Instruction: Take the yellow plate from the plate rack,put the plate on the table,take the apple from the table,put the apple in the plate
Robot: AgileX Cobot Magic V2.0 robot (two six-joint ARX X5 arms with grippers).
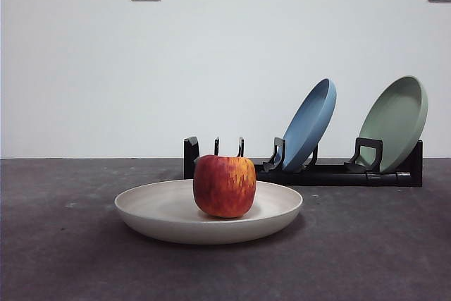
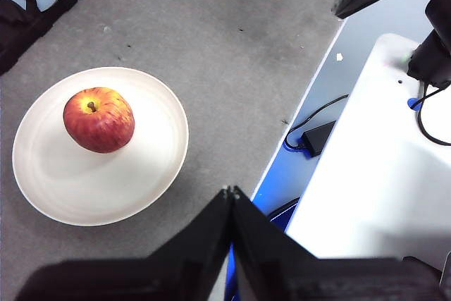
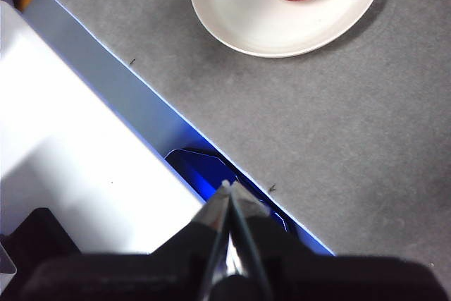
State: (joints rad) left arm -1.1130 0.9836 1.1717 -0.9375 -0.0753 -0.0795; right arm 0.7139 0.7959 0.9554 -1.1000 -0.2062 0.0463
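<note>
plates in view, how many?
3. The yellow plate lies on the table holding the apple; the blue plate and green plate stand in the plate rack.

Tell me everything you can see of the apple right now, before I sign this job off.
The round red apple has yellow-orange streaks, strongest on one flank, and a glossy skin. It sits upright, its short brown stem pointing up from a yellowish dimple. It rests inside the wide, shallow cream plate, somewhat off-centre, touching only the plate's floor. The plate lies flat on the dark grey speckled table, in front of the black plastic plate rack. Neither claw touches the apple.
</note>
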